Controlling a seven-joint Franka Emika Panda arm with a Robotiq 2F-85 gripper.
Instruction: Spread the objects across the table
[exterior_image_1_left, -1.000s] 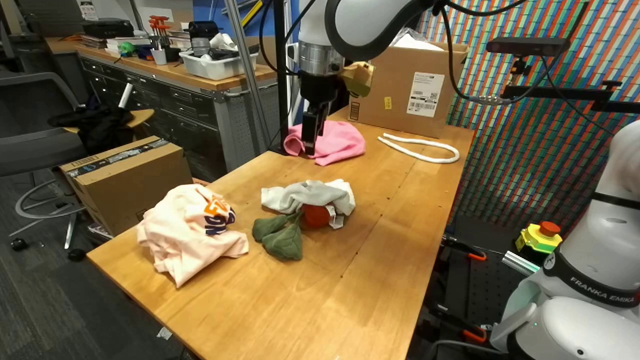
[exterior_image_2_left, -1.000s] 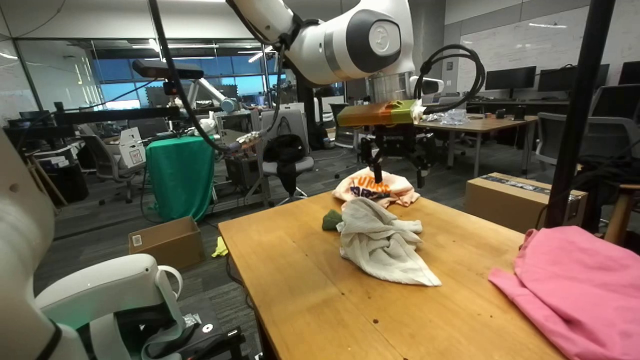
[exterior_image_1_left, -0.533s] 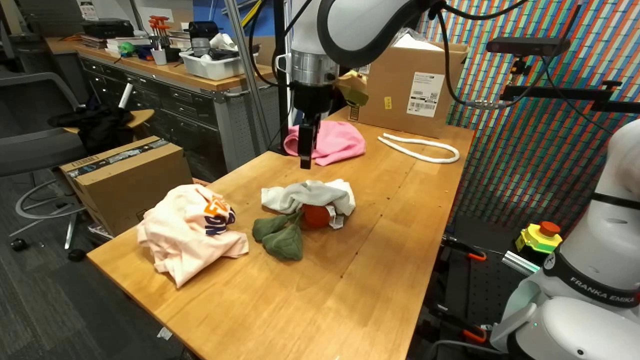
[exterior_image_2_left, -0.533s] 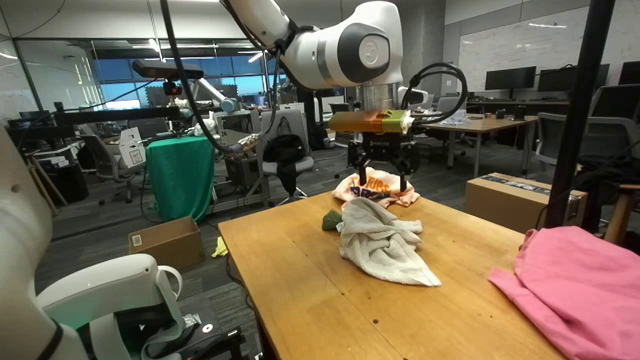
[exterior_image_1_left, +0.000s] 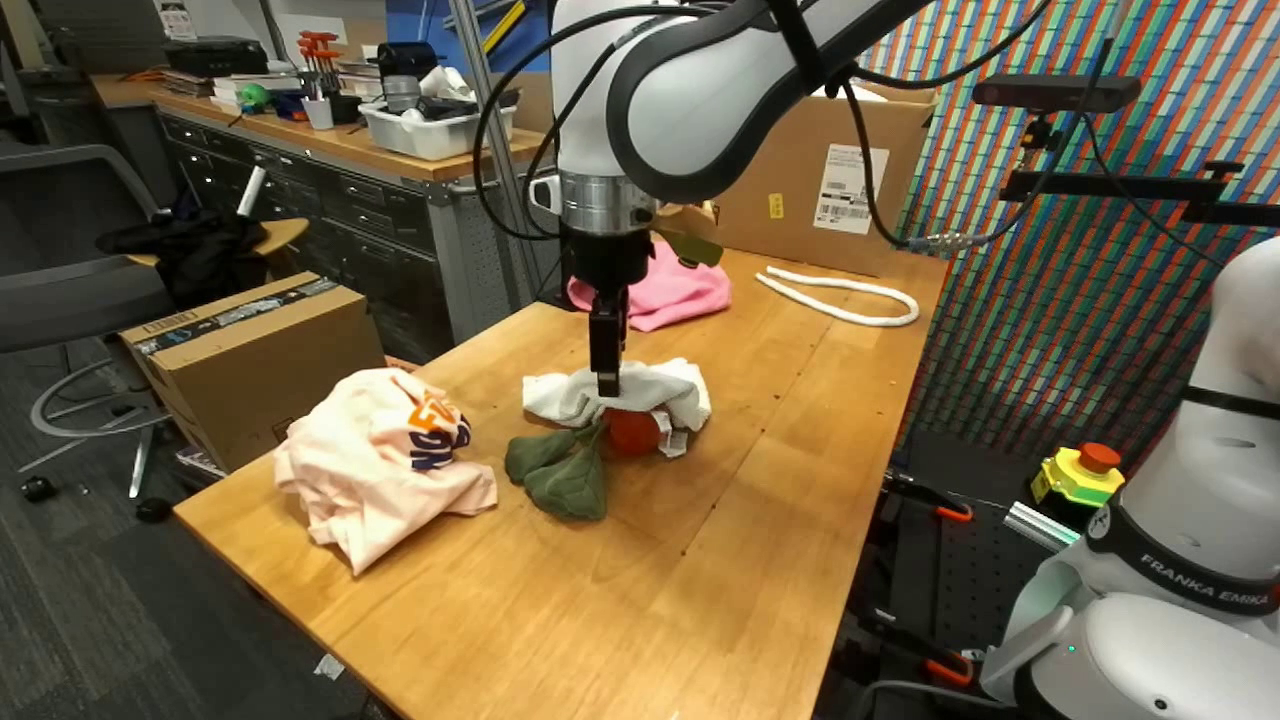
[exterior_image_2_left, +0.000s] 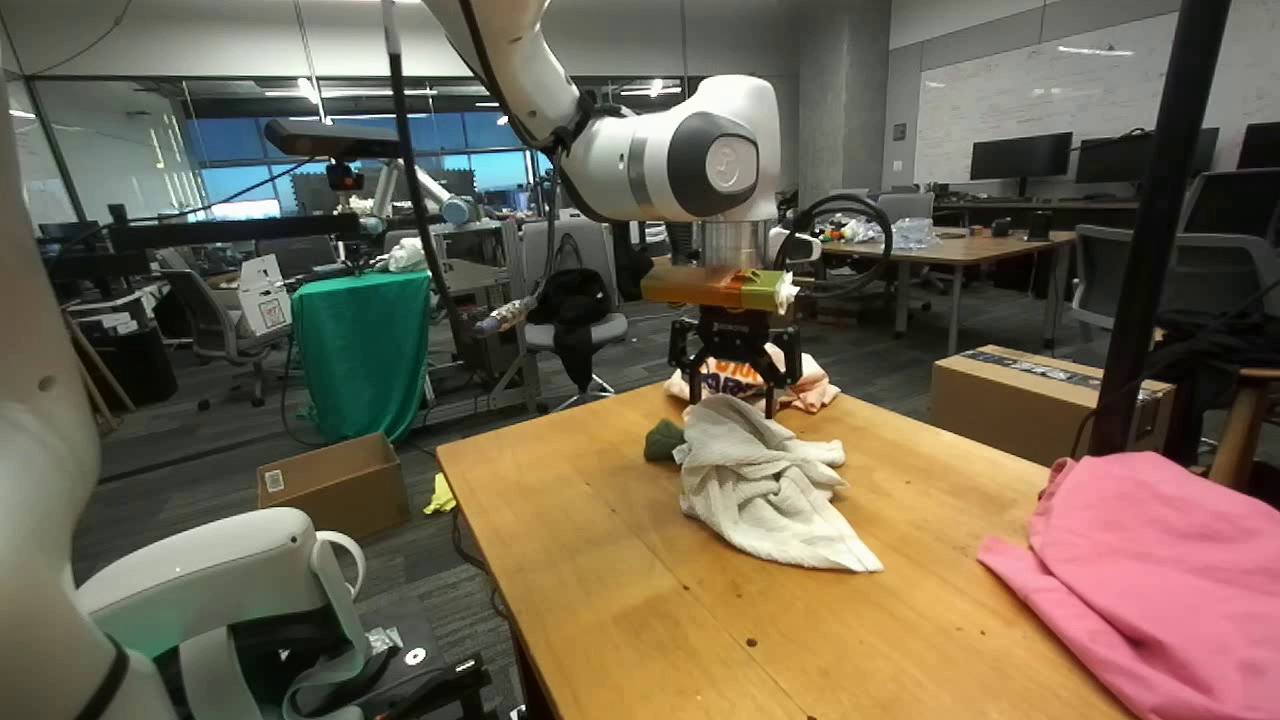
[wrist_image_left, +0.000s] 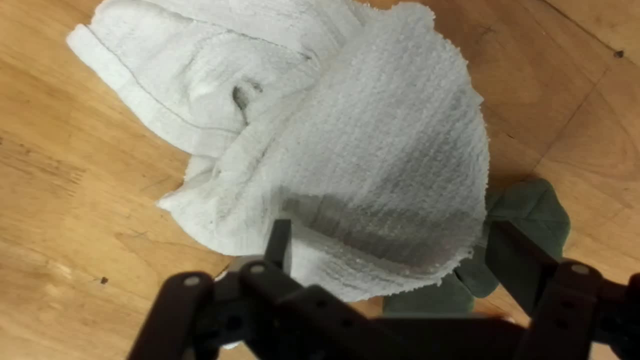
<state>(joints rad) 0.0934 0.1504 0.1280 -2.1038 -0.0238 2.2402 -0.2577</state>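
Three cloths (exterior_image_1_left: 385, 465), one ball (exterior_image_1_left: 634, 434), one green bit (exterior_image_1_left: 567, 485) lay there; the gripper (exterior_image_2_left: 732, 405) stood wide; the arm (exterior_image_1_left: 1200, 560) said "FRANKA EMIKA".

Red ball (exterior_image_1_left: 632, 434): partly hidden by white cloth (exterior_image_1_left: 665, 385) | pink cloth (exterior_image_2_left: 1160, 580): cut off at right in an exterior view | olive-green piece (exterior_image_2_left: 663, 440): mostly hidden there | end effector (exterior_image_2_left: 732, 408) touching white cloth: unclear

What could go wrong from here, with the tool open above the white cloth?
The tool may pinch the red ball with the white cloth, which appears partly draped over it. In the wrist view one finger overlaps the olive-green piece, so closing might snag that. The peach-cream cloth seems to reach the edge of the table; a push could drop it.
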